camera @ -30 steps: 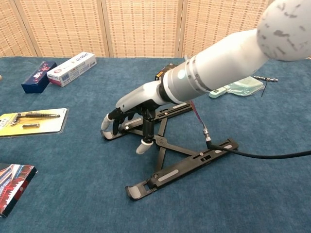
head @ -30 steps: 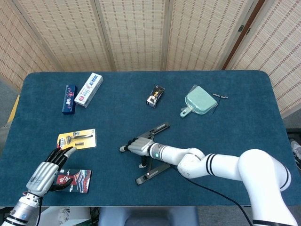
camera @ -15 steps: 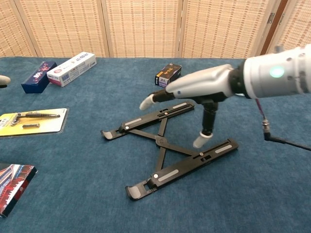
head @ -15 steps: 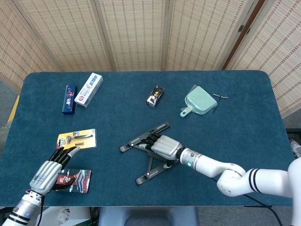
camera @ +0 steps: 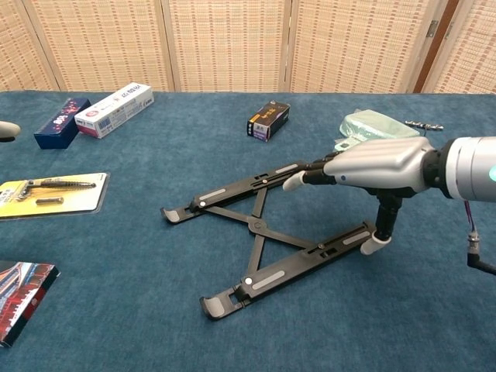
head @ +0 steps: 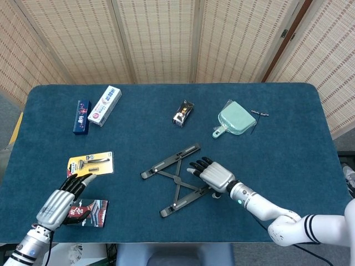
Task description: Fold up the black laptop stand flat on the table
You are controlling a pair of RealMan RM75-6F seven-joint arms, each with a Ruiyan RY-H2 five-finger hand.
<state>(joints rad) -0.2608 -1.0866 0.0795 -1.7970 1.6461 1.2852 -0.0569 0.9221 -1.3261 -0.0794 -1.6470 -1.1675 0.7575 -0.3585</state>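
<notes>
Laptop stand [head: 176, 183] sits near the middle of the table, still spread in an X, both rails lying flat.

Right hand [head: 213, 174] is held over its right end, fingers apart and extended, nothing gripped; thumb tip [camera: 374, 244] seems to touch the near rail, contact not certain. Left hand [head: 60, 200] is held open above a dark packet [head: 87, 213], nothing held.

Step judged: rails to be drawn together. Pressure is best applied evenly near the hinge ends, so the stand is not skidded across the cloth.

Table [head: 277, 138] is covered in blue fabric. Woven screens [head: 155, 39] are set behind.
</notes>
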